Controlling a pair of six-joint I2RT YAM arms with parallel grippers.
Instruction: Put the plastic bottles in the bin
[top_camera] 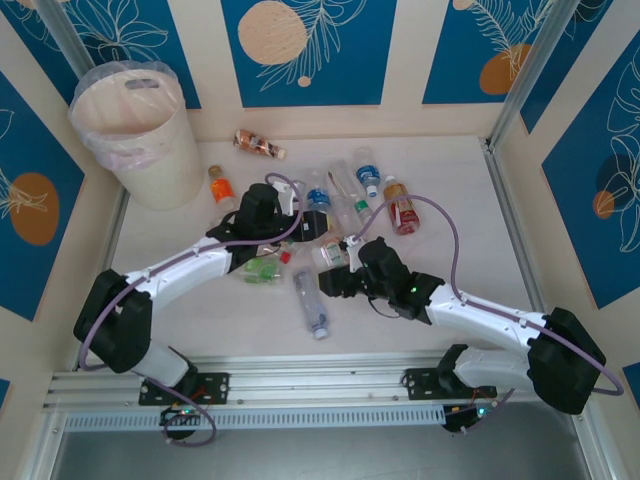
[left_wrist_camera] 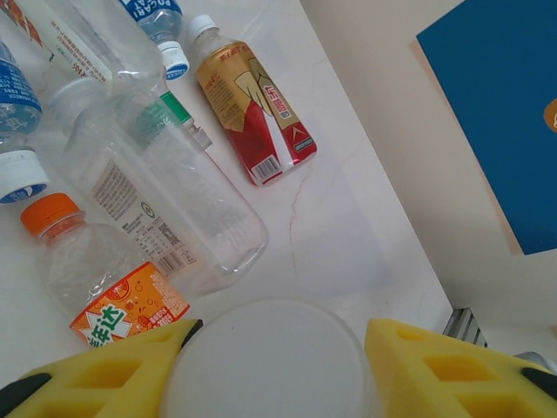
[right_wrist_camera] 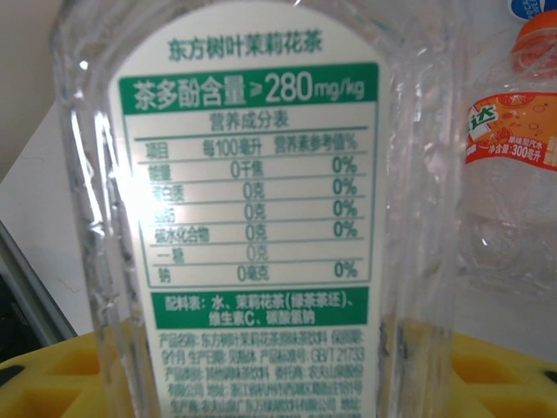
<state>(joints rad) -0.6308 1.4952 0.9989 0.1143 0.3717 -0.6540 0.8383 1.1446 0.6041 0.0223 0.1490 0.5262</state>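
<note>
The cream-white bin [top_camera: 140, 130] with its bag liner stands at the far left corner. Several plastic bottles lie mid-table, among them a red-labelled one [top_camera: 400, 207], an orange-capped one [top_camera: 220, 185] and a brown one [top_camera: 258, 144]. My left gripper [top_camera: 270, 205] is among them; its yellow pads [left_wrist_camera: 104, 366] press both sides of a bottle seen end-on as a white disc [left_wrist_camera: 270, 357]. My right gripper [top_camera: 340, 268] is shut on a clear bottle with a green-and-white label [right_wrist_camera: 252, 174], whose yellow pads [right_wrist_camera: 487, 383] show behind it.
Beyond the left gripper lie a large clear bottle [left_wrist_camera: 161, 196], an orange-labelled bottle [left_wrist_camera: 100, 279] and a red-and-gold bottle [left_wrist_camera: 257, 109]. A white-capped bottle [top_camera: 310, 305] and a crushed green one [top_camera: 262, 270] lie nearer the arms. Walls enclose the table on three sides.
</note>
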